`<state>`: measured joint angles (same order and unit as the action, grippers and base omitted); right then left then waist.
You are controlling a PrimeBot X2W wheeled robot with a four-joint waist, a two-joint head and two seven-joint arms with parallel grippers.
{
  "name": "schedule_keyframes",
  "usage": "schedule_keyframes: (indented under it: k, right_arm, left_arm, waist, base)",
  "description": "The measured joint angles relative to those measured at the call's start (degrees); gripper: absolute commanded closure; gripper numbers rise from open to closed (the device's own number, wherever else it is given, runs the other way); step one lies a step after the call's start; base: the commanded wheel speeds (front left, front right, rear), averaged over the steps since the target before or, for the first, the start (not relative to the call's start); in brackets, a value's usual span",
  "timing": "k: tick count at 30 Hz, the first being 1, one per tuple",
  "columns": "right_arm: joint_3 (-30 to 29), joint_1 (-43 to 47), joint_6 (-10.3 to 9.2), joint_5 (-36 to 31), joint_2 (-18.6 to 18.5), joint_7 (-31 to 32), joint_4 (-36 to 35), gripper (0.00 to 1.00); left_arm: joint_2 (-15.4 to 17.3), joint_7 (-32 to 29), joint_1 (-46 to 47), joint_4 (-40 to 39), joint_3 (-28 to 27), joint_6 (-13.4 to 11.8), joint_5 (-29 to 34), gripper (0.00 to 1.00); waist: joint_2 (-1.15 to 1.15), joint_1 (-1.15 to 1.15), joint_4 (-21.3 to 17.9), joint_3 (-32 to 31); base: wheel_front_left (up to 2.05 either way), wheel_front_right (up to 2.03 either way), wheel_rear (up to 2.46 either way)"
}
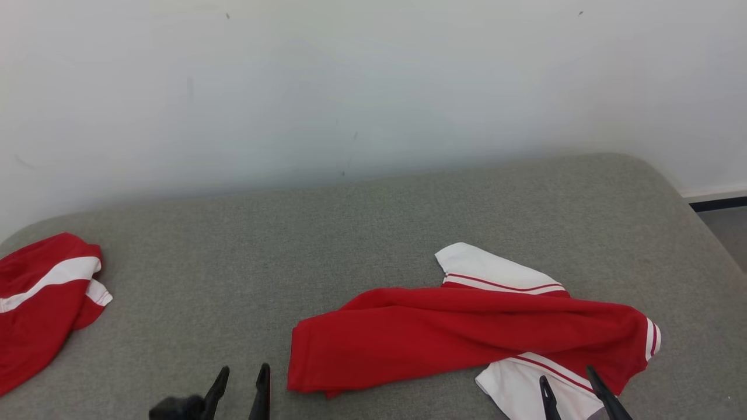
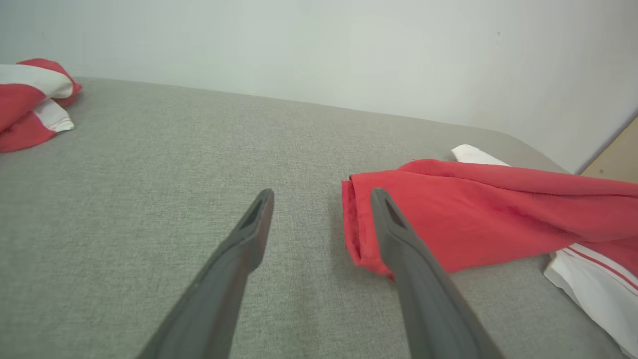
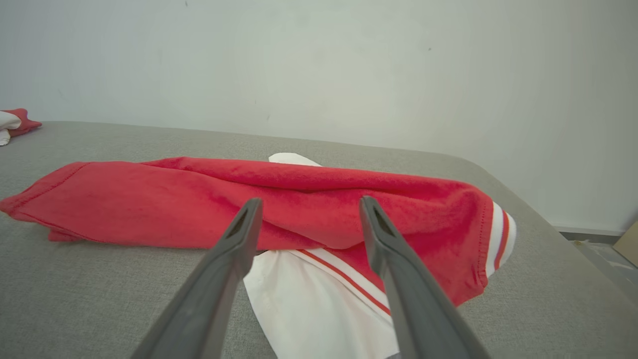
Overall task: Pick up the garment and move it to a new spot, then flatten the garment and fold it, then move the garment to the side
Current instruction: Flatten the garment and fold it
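Garment [image 1: 467, 332] bunched; left pincer [image 1: 245, 368] and right pincer [image 1: 566, 374] point forward, spread.

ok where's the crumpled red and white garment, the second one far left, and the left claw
crumpled red and white garment [image 1: 467, 332], head view, red middle
second red and white garment [image 1: 41, 332], head view, red body
left claw [image 1: 245, 368], head view, between fingertips

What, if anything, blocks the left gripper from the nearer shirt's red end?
Probably nothing, so yes: the left gripper is open, just beside the red end of the shirt, with bare grey surface between them.
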<state>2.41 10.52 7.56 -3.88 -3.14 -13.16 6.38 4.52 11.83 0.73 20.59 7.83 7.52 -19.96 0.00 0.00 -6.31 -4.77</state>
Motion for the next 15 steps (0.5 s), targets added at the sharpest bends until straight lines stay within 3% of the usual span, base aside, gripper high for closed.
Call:
schedule_keyframes:
  k: [6, 10, 15]
  right_arm:
    - [1.0, -0.7, 0.0, 0.4, 0.0, 0.1, 0.2, 0.0]
    - [1.1, -1.1, 0.0, 0.7, -0.2, 0.3, 0.2, 0.0]
    - [1.1, -1.3, 0.0, 0.9, -0.5, 0.5, 0.1, 0.0]
  left_arm:
    - [-0.5, -9.2, 11.3, 9.7, 1.6, 0.0, -3.5, 0.0]
    - [-0.9, -12.9, 15.3, 14.7, 1.3, -1.8, -5.2, 0.0]
    - [-1.1, -15.8, 18.4, 18.5, 1.1, -2.0, -8.1, 0.0]
  waist:
    - [0.0, 0.0, -2.1, 1.1]
    - [0.0, 0.0, -3.9, 2.0]
    - [0.0, 0.0, -5.7, 3.2]
  base:
    - [0.0, 0.0, 0.0]
    - [0.0, 0.0, 0.0]
    - [0.0, 0.0, 0.0]
